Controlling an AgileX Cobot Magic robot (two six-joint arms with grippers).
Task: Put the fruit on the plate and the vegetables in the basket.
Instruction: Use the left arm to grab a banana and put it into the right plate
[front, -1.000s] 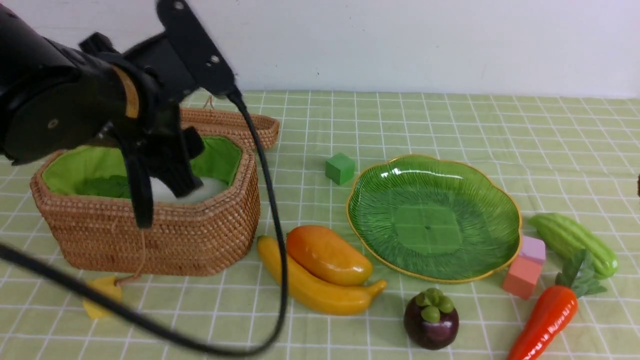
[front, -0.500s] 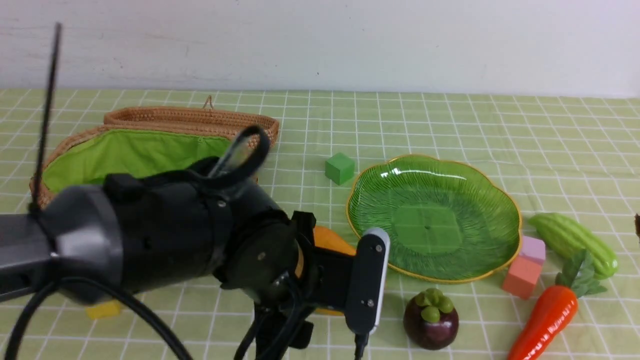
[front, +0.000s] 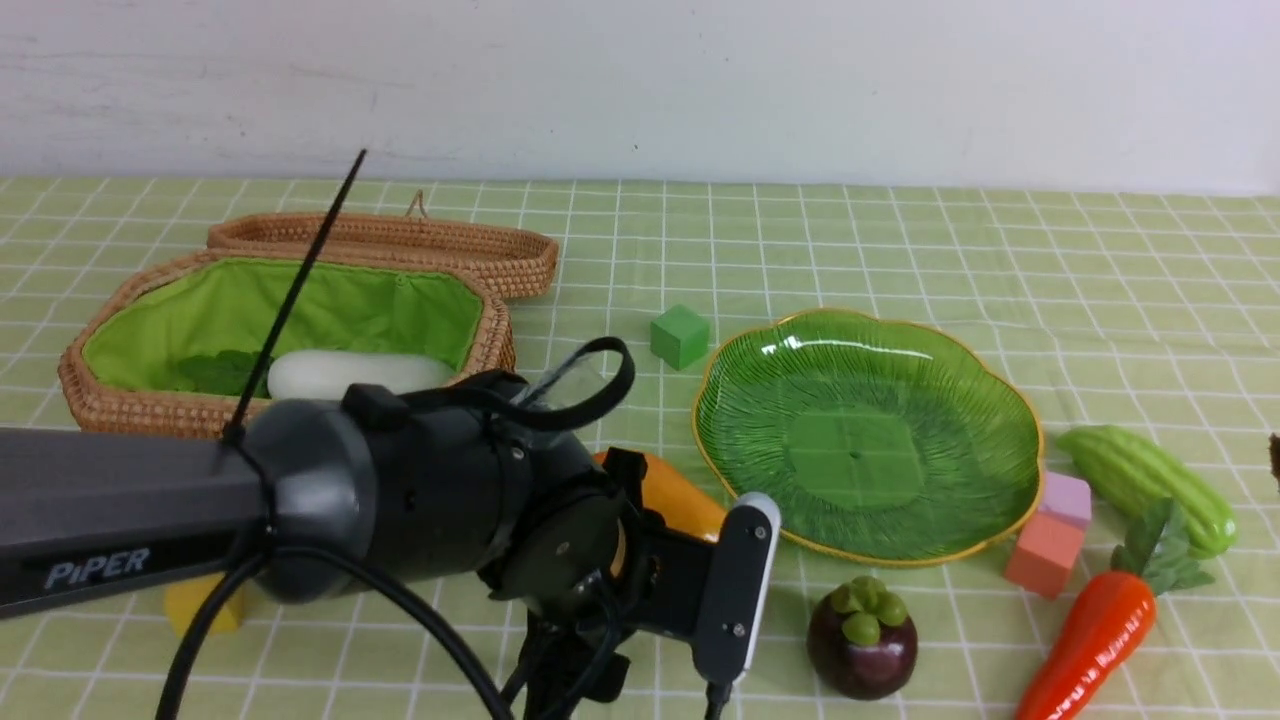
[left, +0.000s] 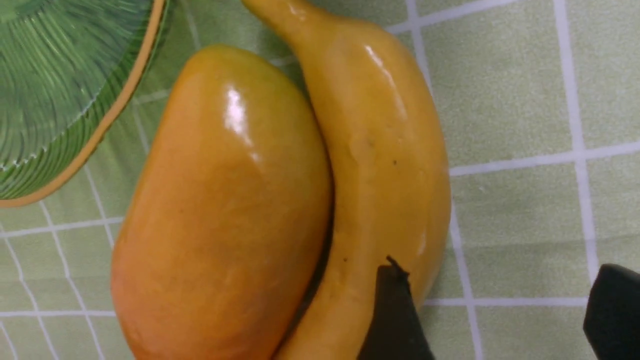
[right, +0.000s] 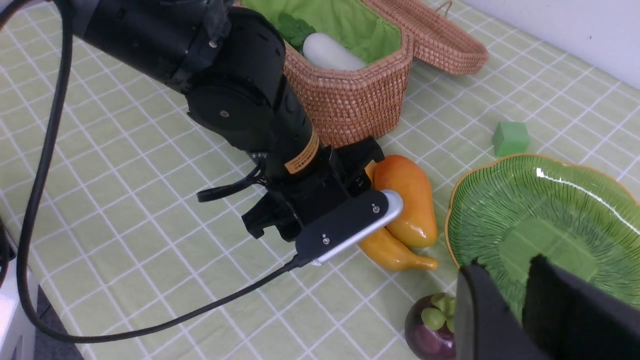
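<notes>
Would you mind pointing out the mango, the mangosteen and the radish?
mango (left: 220, 200): left wrist view, middle of its orange side.
mangosteen (front: 862, 655): front view, purple body below the green cap.
radish (front: 355, 373): front view, middle of the white root.

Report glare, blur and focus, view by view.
Front view: sharp, with white glare on the far side of the plate. Left wrist view: bright streaks on the mango and the banana. Right wrist view: the right gripper looms dark and slightly soft in the corner.
</notes>
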